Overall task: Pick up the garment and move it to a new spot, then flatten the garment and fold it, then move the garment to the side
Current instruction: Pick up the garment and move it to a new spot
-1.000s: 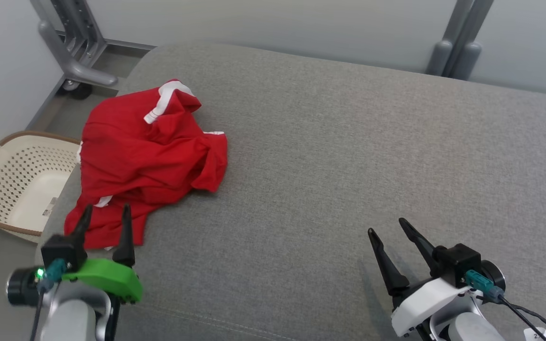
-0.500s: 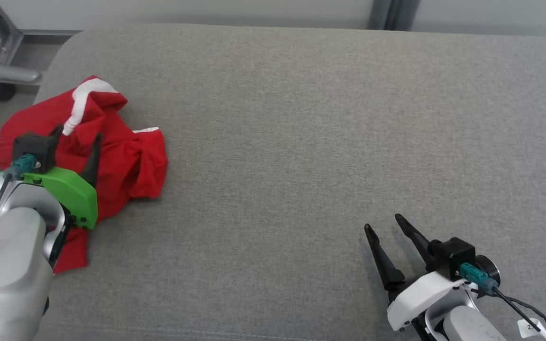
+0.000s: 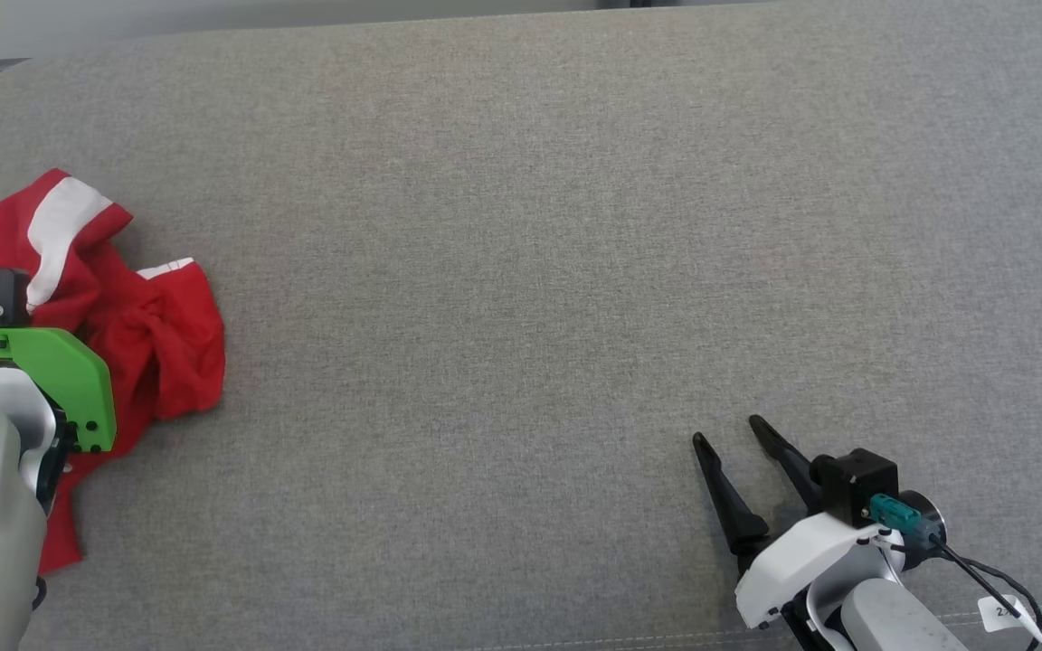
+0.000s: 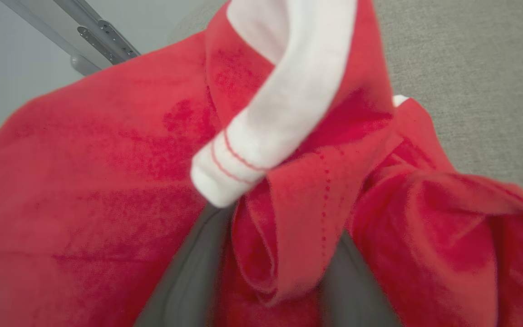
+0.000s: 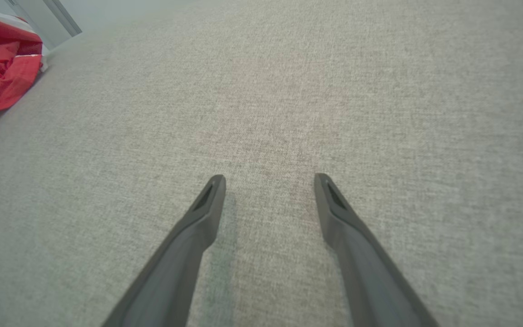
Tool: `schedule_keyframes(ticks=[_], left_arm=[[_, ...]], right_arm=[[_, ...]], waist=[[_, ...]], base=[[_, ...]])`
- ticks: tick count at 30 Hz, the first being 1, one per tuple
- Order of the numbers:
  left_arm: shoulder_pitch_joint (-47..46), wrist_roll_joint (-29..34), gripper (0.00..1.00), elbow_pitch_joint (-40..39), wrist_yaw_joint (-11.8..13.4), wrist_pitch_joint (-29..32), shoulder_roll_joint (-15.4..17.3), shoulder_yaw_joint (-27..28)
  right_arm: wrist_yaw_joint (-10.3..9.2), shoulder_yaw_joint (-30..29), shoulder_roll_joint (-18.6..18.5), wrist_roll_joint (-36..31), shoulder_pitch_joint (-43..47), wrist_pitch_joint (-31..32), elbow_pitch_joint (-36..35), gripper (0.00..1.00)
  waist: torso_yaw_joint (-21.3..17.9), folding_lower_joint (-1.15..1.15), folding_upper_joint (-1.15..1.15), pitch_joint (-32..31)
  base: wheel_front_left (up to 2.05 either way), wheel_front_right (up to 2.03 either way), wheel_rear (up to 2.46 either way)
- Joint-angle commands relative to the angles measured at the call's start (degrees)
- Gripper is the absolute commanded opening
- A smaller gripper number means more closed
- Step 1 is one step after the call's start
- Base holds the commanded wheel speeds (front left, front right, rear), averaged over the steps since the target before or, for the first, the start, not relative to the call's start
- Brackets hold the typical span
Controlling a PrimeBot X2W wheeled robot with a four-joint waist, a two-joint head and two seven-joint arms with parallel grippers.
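Left gripper (image 4: pixel 279 227) down in shirt (image 3: pixel 159 334), fold between fingers (image 4: pixel 184 281), to lift it; pinched yet, cannot tell. Right gripper (image 3: pixel 725 430) far from shirt, jaws open, idle.

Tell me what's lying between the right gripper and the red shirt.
Nothing lies there: in the head view, bare grey cushion stretches from the right gripper to the garment, and the right wrist view agrees.
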Motion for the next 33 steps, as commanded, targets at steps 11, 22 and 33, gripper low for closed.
schedule_keyframes(ticks=[11, 22, 33], left_arm=[[-7.98, 5.22, 0.0, -4.52, 1.48, -12.41, -1.32, -3.98], [-4.39, 7.46, 0.0, -30.6, -0.35, -13.69, -12.75, -5.72], [6.08, 5.31, 0.0, -30.35, -1.22, -13.63, -20.35, -12.72]], right_arm=[[0.0, -0.85, 1.27, 1.68, 0.55, -0.16, 0.31, 1.0], [0.0, -1.02, 2.52, 2.38, 1.28, -0.16, 0.25, 1.0], [0.0, -1.22, 2.61, 2.67, 1.92, -0.16, 0.35, 1.0]], waist=[[0.81, 0.0, 0.0, -2.98], [-3.87, 0.0, 0.0, -5.31], [-17.33, 0.0, 0.0, -6.01]], base=[[0.0, 0.0, 0.0], [0.0, 0.0, 0.0], [0.0, 0.0, 0.0]])
